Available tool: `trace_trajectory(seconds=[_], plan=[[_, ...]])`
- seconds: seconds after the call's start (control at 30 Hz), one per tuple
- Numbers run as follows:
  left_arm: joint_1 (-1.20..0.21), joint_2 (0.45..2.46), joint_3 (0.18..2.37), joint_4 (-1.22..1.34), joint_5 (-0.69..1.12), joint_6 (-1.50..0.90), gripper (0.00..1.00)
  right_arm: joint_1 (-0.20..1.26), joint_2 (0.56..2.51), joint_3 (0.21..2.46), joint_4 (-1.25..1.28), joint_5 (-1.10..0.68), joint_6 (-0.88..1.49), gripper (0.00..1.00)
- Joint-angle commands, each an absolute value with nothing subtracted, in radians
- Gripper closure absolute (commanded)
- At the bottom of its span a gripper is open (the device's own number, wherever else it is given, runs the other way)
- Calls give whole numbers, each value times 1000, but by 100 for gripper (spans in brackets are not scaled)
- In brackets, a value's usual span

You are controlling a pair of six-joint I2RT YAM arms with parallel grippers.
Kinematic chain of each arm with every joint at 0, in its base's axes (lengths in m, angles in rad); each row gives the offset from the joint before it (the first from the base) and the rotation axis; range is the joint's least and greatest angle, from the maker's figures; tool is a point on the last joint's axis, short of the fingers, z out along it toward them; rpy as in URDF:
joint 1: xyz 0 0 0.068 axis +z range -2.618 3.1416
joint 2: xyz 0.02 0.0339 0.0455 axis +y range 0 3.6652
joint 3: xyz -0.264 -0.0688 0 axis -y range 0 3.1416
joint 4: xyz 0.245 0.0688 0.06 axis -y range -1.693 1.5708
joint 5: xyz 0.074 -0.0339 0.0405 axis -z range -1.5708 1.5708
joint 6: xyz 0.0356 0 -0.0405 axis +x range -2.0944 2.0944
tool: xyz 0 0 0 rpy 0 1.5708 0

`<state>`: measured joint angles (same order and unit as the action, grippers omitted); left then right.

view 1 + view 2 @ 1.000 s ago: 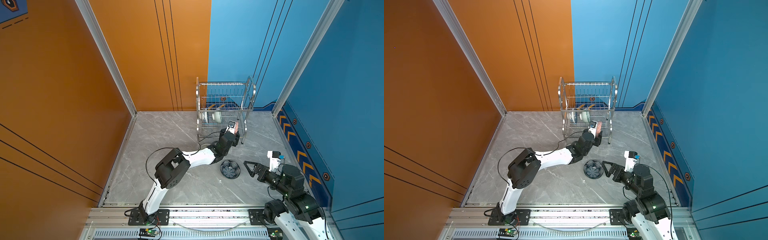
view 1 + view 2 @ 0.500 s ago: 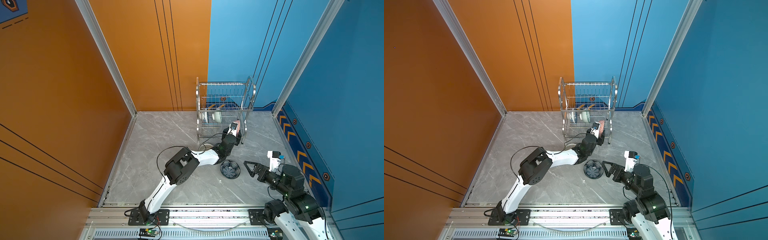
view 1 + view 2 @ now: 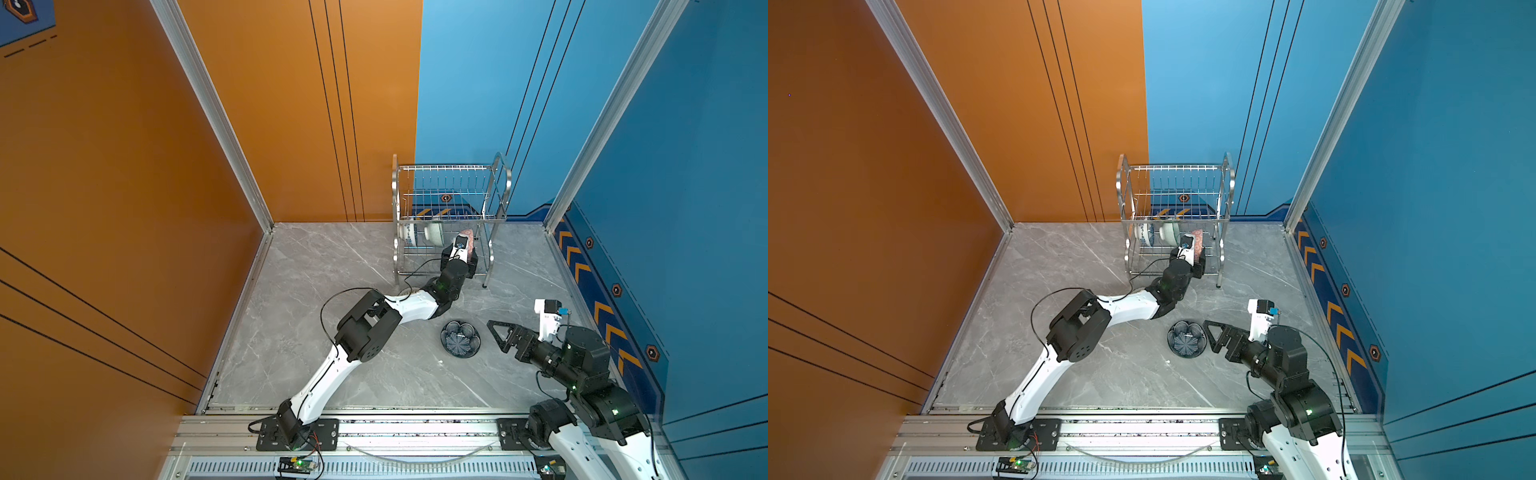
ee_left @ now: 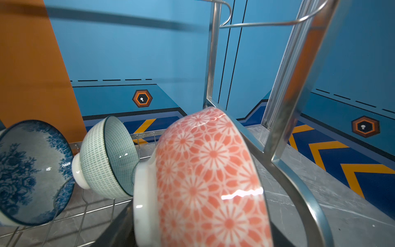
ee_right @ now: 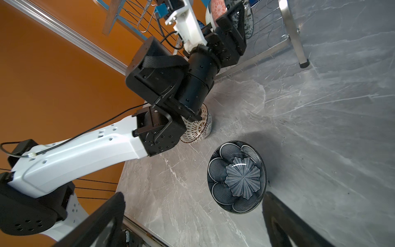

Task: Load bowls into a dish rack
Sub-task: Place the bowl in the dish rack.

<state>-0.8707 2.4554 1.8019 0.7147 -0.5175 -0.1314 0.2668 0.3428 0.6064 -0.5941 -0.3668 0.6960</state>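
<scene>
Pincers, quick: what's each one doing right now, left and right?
Left pincer: closed on the red-patterned bowl, at the dish rack's lower tier.
Right pincer: open, holding nothing, near the navy bowl.

Nothing here you can actually read: no words, brand names or numbers that I can spot. The closest things to signs are the orange chevron arrows (image 4: 327, 146) painted along the bottom edge of the blue wall (image 4: 363, 64), plus orange-and-black hexagon badges (image 4: 142, 98) with a white blob in the centre and no lettering.
</scene>
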Motion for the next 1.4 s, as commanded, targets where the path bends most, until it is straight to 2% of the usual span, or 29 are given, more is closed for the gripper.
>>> trace_trajectory(seconds=[0.0, 0.4, 1.03, 1.37], plan=[[-864, 2483, 1880, 764, -516, -134, 49, 256, 364, 651, -604, -392, 670, 0], [-828, 2609, 2053, 688, -482, -146, 49, 202, 441, 669, -540, -441, 685, 0], [-777, 2804, 2413, 460, -448, -196, 49, -48, 530, 651, -410, -620, 715, 0], [-758, 2873, 2534, 400, -437, -199, 49, -99, 575, 629, -354, -685, 714, 0]])
